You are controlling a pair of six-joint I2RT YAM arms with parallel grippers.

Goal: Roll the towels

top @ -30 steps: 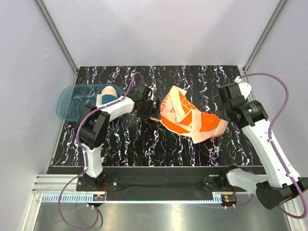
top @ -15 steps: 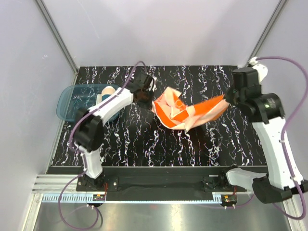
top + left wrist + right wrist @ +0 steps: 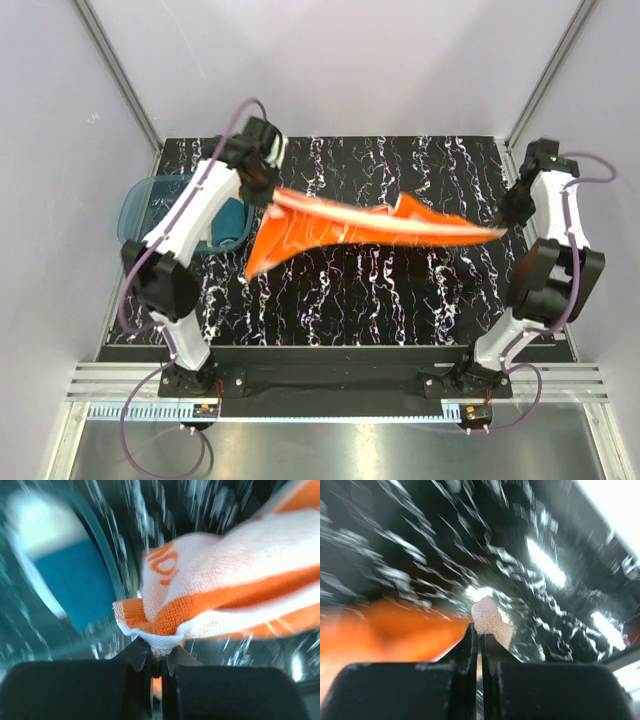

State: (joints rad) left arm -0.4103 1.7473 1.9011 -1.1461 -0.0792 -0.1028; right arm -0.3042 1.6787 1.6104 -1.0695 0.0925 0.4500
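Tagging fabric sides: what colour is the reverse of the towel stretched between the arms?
The orange towel has a cream-white reverse with orange lettering; the left wrist view shows it best.

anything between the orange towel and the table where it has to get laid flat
Nothing visible does. The orange towel hangs stretched between the left gripper and right gripper, both shut on its corners, above the marbled table. The blue tray holding the teal towel sits off to its left.
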